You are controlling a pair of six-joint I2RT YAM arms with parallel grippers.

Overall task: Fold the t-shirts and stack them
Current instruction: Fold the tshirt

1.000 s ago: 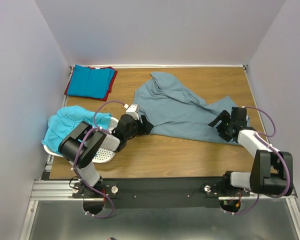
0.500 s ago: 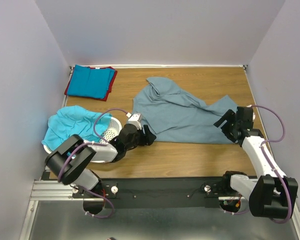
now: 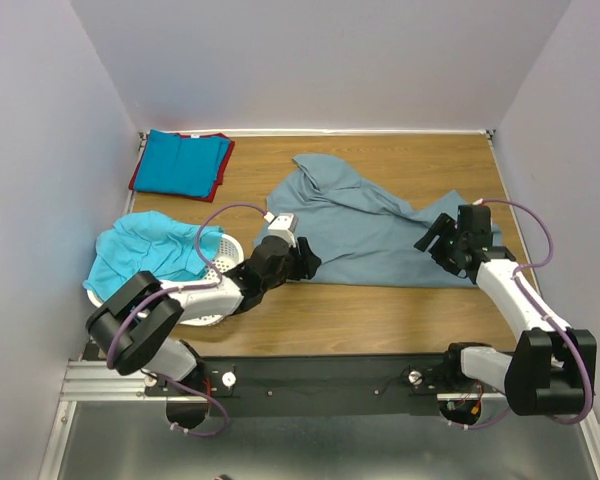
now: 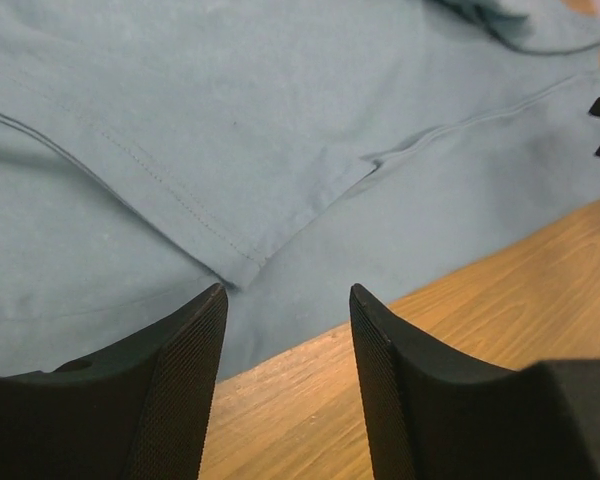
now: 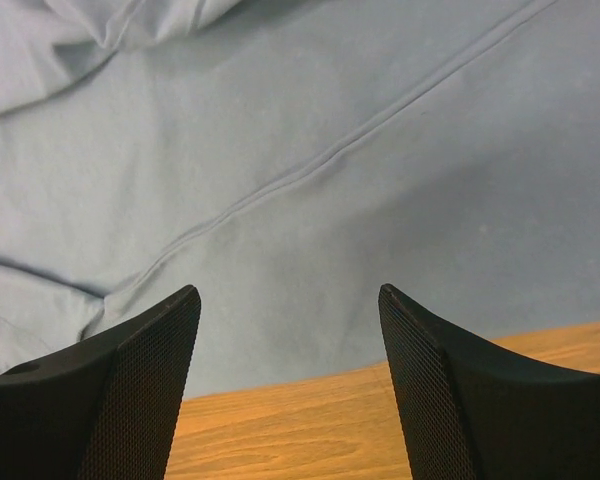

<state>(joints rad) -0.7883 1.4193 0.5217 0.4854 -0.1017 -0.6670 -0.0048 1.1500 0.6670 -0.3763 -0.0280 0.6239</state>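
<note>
A large grey-blue t-shirt (image 3: 370,225) lies spread and rumpled in the middle of the table. My left gripper (image 3: 305,262) sits low at its near left hem, open, with both cloth and wood showing between the fingers. My right gripper (image 3: 435,240) hovers open over the shirt's near right edge (image 5: 330,200), holding nothing. At the back left, a folded bright blue shirt (image 3: 180,162) rests on a red one (image 3: 221,175). A turquoise shirt (image 3: 140,250) is draped over the basket.
The white perforated basket (image 3: 215,300) stands at the near left, beside my left arm. Walls close in the wooden table (image 3: 380,310) on the left, back and right. Bare wood runs between the grey-blue shirt's near edge and the arm bases.
My left gripper slid right along the shirt's near hem. My right gripper moved up over the cloth. Both jaws narrowed a little. The shirt's near edge now lies straighter.
</note>
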